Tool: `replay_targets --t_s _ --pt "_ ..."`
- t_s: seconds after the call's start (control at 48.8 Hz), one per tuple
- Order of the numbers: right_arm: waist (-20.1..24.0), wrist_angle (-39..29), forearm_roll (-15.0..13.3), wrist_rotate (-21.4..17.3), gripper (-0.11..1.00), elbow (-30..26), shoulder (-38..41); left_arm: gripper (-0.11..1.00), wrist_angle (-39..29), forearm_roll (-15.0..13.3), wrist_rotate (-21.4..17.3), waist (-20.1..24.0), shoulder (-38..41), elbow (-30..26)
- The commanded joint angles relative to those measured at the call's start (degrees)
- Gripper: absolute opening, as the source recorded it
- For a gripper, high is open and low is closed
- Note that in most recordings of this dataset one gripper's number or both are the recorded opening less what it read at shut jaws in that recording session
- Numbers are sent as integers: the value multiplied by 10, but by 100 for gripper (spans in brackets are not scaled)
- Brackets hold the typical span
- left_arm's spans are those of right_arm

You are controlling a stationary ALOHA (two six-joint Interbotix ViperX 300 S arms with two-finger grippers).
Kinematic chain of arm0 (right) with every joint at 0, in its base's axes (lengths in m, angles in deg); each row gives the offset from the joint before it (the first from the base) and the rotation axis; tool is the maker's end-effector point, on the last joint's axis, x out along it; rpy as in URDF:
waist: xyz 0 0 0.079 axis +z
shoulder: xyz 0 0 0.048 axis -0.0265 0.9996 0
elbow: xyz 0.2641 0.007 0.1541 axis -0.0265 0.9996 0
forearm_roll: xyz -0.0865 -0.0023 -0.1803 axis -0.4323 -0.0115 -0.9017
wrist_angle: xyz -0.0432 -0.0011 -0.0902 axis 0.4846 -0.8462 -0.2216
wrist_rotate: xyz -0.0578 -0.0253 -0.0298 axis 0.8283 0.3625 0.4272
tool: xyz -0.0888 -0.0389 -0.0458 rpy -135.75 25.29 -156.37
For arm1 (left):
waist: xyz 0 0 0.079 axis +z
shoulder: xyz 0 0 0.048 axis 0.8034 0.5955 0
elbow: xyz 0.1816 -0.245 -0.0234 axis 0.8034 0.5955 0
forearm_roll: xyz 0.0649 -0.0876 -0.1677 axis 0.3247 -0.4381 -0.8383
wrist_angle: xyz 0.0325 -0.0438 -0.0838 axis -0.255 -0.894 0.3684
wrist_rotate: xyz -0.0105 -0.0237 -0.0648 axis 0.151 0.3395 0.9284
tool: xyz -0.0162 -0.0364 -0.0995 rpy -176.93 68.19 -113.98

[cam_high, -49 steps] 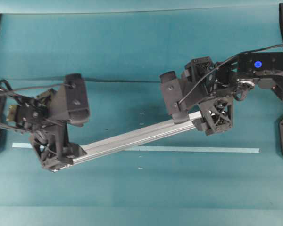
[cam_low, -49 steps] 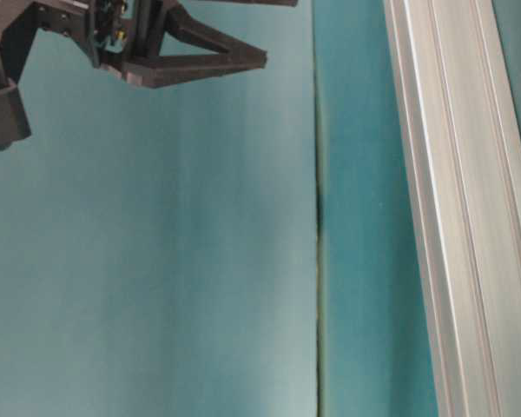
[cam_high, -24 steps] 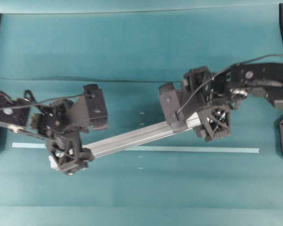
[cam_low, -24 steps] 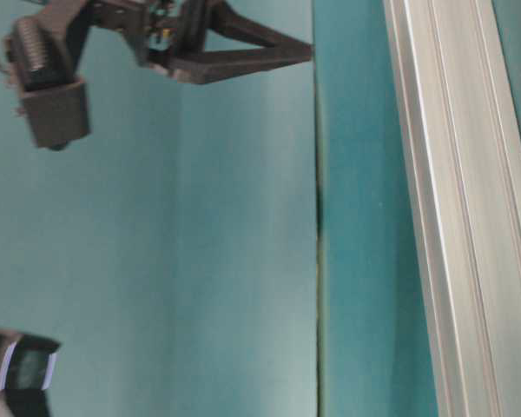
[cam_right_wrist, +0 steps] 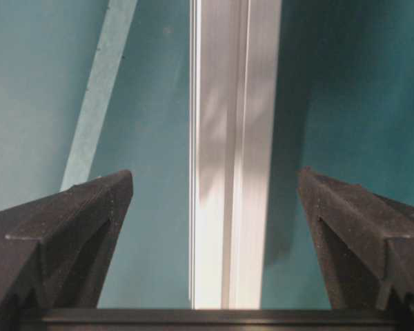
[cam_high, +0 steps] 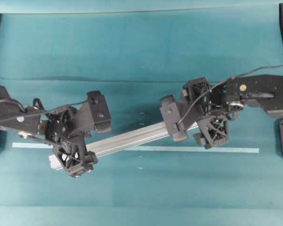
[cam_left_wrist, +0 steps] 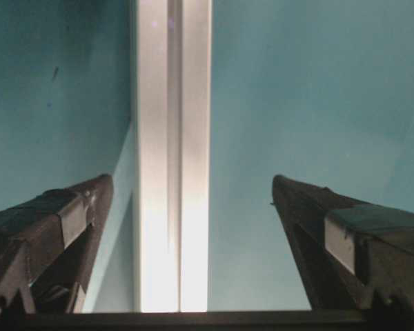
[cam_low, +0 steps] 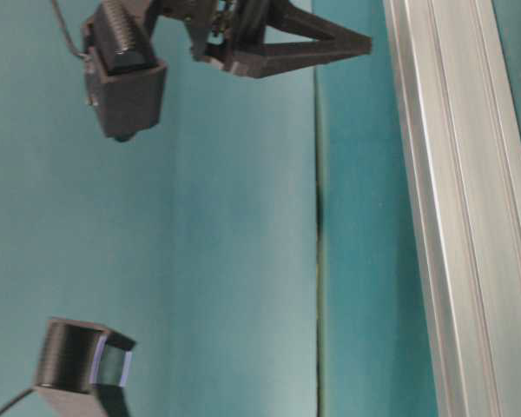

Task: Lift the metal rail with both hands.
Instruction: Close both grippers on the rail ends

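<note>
A robotics lab bench: a bare teal tabletop (cam_high: 132,42) fills every view, two black robot arms reach in from mounts at its left and right edges, and a pale tape strip (cam_high: 217,149) marks the surface.

No text, label, brand, number or sign can be read anywhere in these views.

Overhead looks straight down at table; table-level sits close, rotated sideways; wrist cameras look along fingers. All share rail (cam_high: 132,138).
</note>
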Motion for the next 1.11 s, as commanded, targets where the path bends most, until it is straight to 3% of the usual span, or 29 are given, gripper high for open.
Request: replay_targets --t_s 0.0,0.512,1.085 --pt "1 23 2 0 99 7 8 99 12 2 1 -3 8 3" --pt "-24 106 -6 3 99 31 58 99 69 2 1 -3 60 28" --pt "-31 106 -5 5 99 47 63 99 76 2 1 -3 64 33"
